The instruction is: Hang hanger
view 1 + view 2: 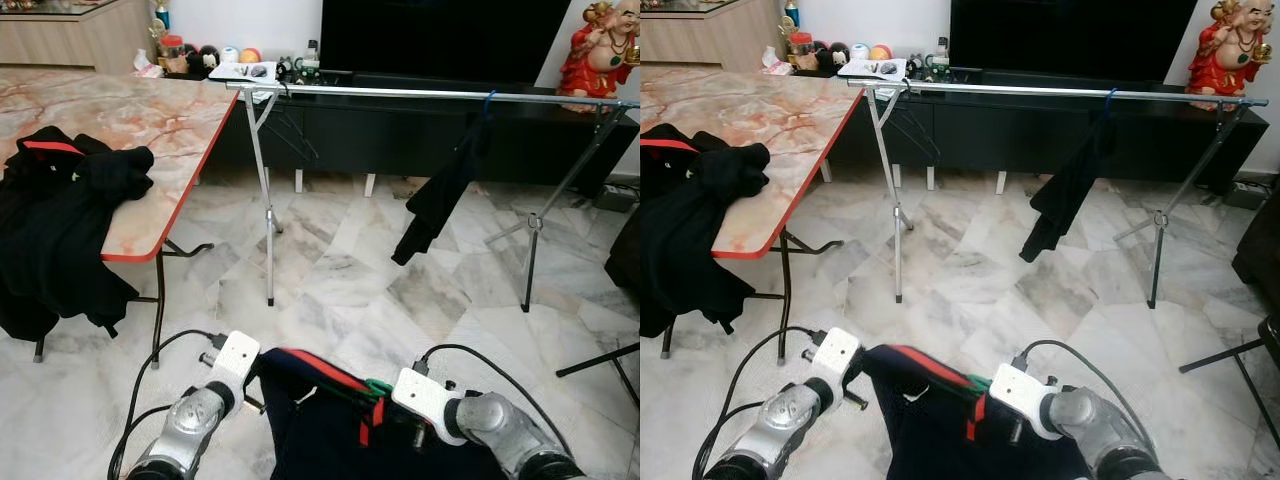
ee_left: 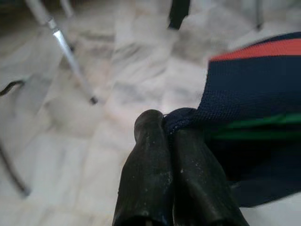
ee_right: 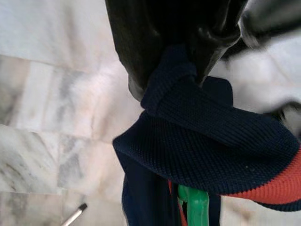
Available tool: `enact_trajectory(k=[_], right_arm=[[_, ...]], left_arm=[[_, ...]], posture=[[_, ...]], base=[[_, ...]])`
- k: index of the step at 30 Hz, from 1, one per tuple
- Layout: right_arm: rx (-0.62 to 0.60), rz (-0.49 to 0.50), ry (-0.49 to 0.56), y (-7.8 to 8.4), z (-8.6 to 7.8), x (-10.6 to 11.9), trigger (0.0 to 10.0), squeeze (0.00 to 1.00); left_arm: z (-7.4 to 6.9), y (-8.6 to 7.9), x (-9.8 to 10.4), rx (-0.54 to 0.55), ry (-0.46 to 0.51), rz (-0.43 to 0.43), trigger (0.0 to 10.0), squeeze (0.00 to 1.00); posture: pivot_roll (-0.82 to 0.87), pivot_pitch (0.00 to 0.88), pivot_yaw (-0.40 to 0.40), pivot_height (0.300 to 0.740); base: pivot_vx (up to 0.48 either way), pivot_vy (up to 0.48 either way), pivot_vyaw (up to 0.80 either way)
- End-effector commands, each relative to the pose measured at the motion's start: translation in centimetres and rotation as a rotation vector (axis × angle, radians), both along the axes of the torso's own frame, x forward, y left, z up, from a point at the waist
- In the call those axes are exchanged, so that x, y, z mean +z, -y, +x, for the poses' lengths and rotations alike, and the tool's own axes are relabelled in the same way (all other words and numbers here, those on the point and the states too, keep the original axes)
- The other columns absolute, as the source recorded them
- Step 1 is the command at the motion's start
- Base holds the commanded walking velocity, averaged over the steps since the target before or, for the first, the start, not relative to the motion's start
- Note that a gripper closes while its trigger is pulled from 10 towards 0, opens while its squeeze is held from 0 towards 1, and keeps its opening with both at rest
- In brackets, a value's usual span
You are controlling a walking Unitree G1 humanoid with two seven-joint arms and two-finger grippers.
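Both arms low over marble floor (image 1: 330,280). Left gripper (image 2: 165,123) fingers pinched tight on edge of navy knit garment with red stripe (image 1: 330,420). Right gripper (image 3: 181,70) fingers clamped on bunched fold of same garment. Green plastic hanger (image 3: 194,207) inside it. Silver metal clothes rail (image 1: 420,93) ahead, well apart, black garment (image 1: 440,190) hanging there. Pink marble-top desk (image 1: 150,120) at left.

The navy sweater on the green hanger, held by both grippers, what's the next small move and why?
Probably step forward toward the clothes rail while keeping both grips. The left gripper and right gripper are each shut on the navy sweater, which sits on a green hanger low in front of the robot, and the rail stands well ahead across open marble floor.
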State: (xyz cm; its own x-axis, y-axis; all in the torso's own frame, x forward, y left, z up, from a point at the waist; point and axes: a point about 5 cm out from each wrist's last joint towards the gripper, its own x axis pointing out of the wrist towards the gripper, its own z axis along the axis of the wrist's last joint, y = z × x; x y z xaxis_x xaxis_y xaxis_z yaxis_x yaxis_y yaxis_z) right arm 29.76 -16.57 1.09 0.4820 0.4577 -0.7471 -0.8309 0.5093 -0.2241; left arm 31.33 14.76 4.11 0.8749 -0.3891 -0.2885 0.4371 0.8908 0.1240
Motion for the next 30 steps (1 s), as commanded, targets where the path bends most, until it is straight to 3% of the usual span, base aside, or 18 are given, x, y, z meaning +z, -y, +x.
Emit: enact_trajectory(k=[1, 4, 8, 9, 11, 14, 16, 19, 20, 22, 23, 24, 25, 26, 27, 28, 29, 30], right_arm=[[-0.067, 0.061, -0.012, -0.4, -0.1, -0.3, 0.0, 0.00], [-0.148, 0.203, -0.027, -1.9, 0.2, -0.1, 0.0, 0.00], [-0.155, 0.252, -0.036, -2.8, 0.5, 0.2, 0.0, 0.00], [-0.179, 0.274, -0.006, -3.0, 1.0, 0.7, 0.0, 0.00], [-0.184, 0.283, 0.004, -3.0, 1.2, 0.9, 0.0, 0.00], [-0.253, 0.420, 0.075, -3.5, 2.5, 2.6, 0.0, 0.00], [-0.300, 0.514, 0.108, -3.6, 3.4, 3.8, 0.0, 0.00], [-0.319, 0.563, 0.127, -3.7, 3.8, 4.4, 0.0, 0.00], [-0.323, 0.574, 0.133, -3.8, 3.9, 4.5, 0.0, 0.00], [-0.326, 0.584, 0.138, -3.8, 3.9, 4.6, 0.0, 0.00], [-0.335, 0.595, 0.137, -3.9, 3.9, 4.6, 0.0, 0.00], [-0.337, 0.602, 0.134, -3.9, 3.9, 4.6, 0.0, 0.00], [-0.336, 0.607, 0.131, -4.0, 3.9, 4.6, 0.0, 0.00], [-0.330, 0.611, 0.124, -4.1, 3.9, 4.6, 0.0, 0.00], [-0.329, 0.612, 0.122, -4.1, 3.9, 4.6, 0.0, 0.00], [-0.317, 0.604, 0.117, -4.3, 3.8, 4.5, 0.0, 0.00], [-0.317, 0.607, 0.118, -4.3, 3.8, 4.4, 0.0, 0.00], [-0.322, 0.611, 0.120, -4.3, 3.8, 4.5, 0.0, 0.00]], left_arm=[[0.1, 1.0, 0.9, -0.085, -0.002, -0.075, 0.0, 0.00], [-0.6, 2.6, 1.8, -0.262, -0.014, -0.087, 0.0, 0.00], [-1.4, 3.8, 2.6, -0.399, -0.039, -0.121, 0.0, 0.00], [-2.2, 4.6, 3.1, -0.499, -0.074, -0.143, 0.0, 0.00], [-2.4, 4.8, 3.2, -0.526, -0.086, -0.145, 0.0, 0.00], [-3.8, 5.2, 3.4, -0.638, -0.148, -0.131, 0.4, 0.00], [-4.3, 5.0, 3.3, -0.651, -0.182, -0.125, 2.3, 0.00], [-4.7, 4.7, 3.2, -0.654, -0.211, -0.111, 2.7, 0.00], [-4.8, 4.6, 3.3, -0.660, -0.213, -0.112, 3.8, 0.00], [-5.0, 4.6, 3.6, -0.668, -0.215, -0.115, 3.8, 0.00], [-5.1, 4.6, 3.8, -0.682, -0.218, -0.113, 5.4, 0.00], [-5.2, 4.6, 4.0, -0.688, -0.219, -0.112, 8.0, 0.00], [-5.2, 4.6, 4.1, -0.692, -0.221, -0.111, 9.3, 0.00], [-5.2, 4.5, 4.3, -0.692, -0.224, -0.111, 10.0, 0.00], [-5.2, 4.5, 4.3, -0.692, -0.226, -0.111, 10.0, 0.00], [-5.3, 4.5, 4.4, -0.696, -0.232, -0.111, 10.0, 0.18], [-5.3, 4.5, 4.4, -0.698, -0.237, -0.112, 10.0, 1.00], [-5.4, 4.5, 4.4, -0.698, -0.239, -0.112, 10.0, 1.00]], posture=[[0.13, 0.035, -0.024, 0.740], [0.14, 0.034, -0.023, 0.740], [0.14, 0.033, -0.021, 0.740], [0.14, 0.033, -0.021, 0.740], [0.14, 0.039, -0.021, 0.740], [0.14, 0.044, -0.021, 0.740], [0.14, 0.048, -0.019, 0.740], [0.14, 0.050, -0.018, 0.740], [0.14, 0.050, -0.018, 0.740], [0.14, 0.050, -0.018, 0.740], [0.14, 0.050, -0.018, 0.740], [0.14, 0.050, -0.018, 0.740], [0.15, 0.055, -0.017, 0.740], [0.15, 0.055, -0.016, 0.740], [0.15, 0.055, -0.016, 0.740], [0.15, 0.056, -0.016, 0.740], [0.15, 0.057, -0.015, 0.740], [0.15, 0.057, -0.015, 0.740]], base=[[0.000, 0.000, 0.00], [0.000, 0.000, 0.00], [0.000, 0.000, 0.00], [0.000, 0.000, 0.00], [0.000, 0.000, 0.00], [0.000, 0.000, 0.00], [0.000, 0.000, 0.00], [0.000, 0.000, 0.00], [0.000, 0.000, 0.00], [0.000, 0.000, 0.00], [0.000, 0.000, 0.00], [0.000, 0.000, 0.00], [0.000, 0.000, 0.00], [0.000, 0.000, 0.00], [0.000, 0.000, 0.00], [0.000, 0.000, 0.00], [0.000, 0.000, 0.00], [0.000, 0.000, 0.00]])
